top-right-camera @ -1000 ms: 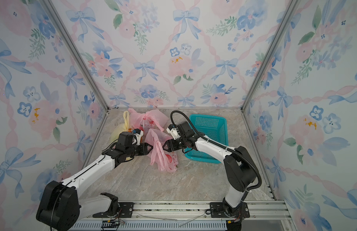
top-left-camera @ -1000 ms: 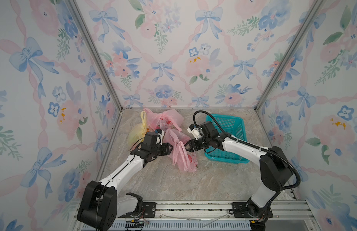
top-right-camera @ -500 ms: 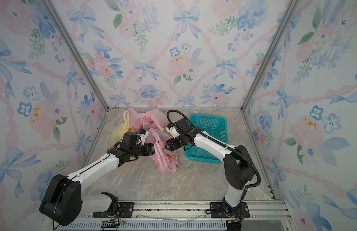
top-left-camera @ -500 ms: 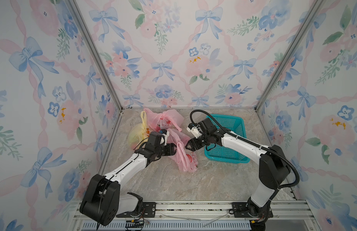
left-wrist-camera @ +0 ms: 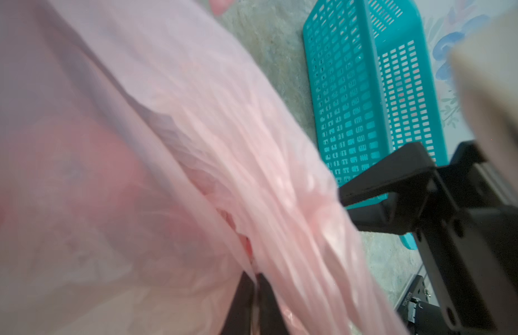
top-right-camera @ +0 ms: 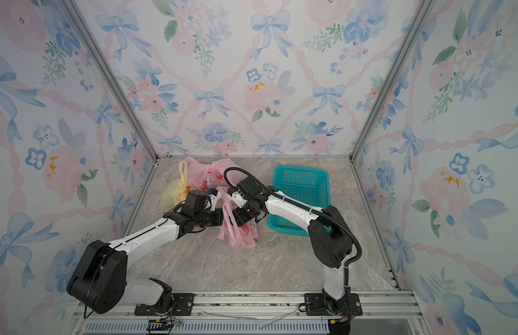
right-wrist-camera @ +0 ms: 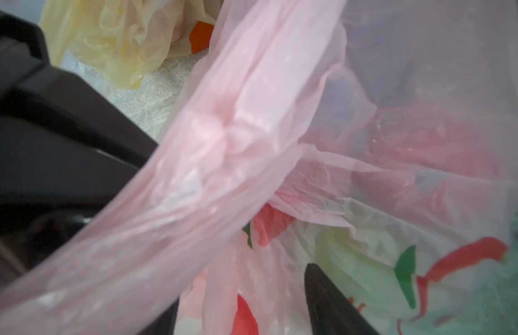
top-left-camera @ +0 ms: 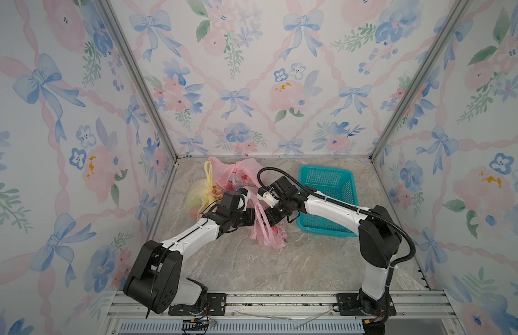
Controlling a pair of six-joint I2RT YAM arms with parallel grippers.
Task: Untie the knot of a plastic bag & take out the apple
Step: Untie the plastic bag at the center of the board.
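A: Largest item first?

B: Marble tabletop (top-left-camera: pixel 281 266), floral-walled enclosure. At 1 o'clock from the table's centre in both top views, a teal basket (top-left-camera: pixel 338 185) with a perforated floor.

A: Bags?

B: Three. One pink plastic bag (top-left-camera: pixel 266 232), printed red and green, near the table's centre; a second pink bag (top-left-camera: pixel 237 174) at 11 o'clock by the back wall; a yellow bag (top-left-camera: pixel 199 197) at 10 o'clock beside it.

A: Position of the central bag against the grippers?

B: Between them. The left gripper (top-left-camera: pixel 253 217) sits at the bag's 9 o'clock edge, the right gripper (top-left-camera: pixel 270 217) at its 1 o'clock edge, each touching the raised handle strips. The bag body lies toward 6 o'clock of both.

A: Left gripper condition?

B: Fingers (left-wrist-camera: pixel 243 301) pressed together with pink film pinched between them, seen in the left wrist view.

A: Right gripper?

B: Two dark fingers show in the right wrist view with film draped across the gap; jaws partly apart. Whether they grip the film, I cannot tell.

A: Apple?

B: A reddish mass shows through the film in the wrist views; blurred, not confirmable as the apple.

A: Change from a second earlier?

B: The left gripper, then parted and short of the bag, has advanced to it and clamped. The right gripper has narrowed. The handle strips stand about as high as before.
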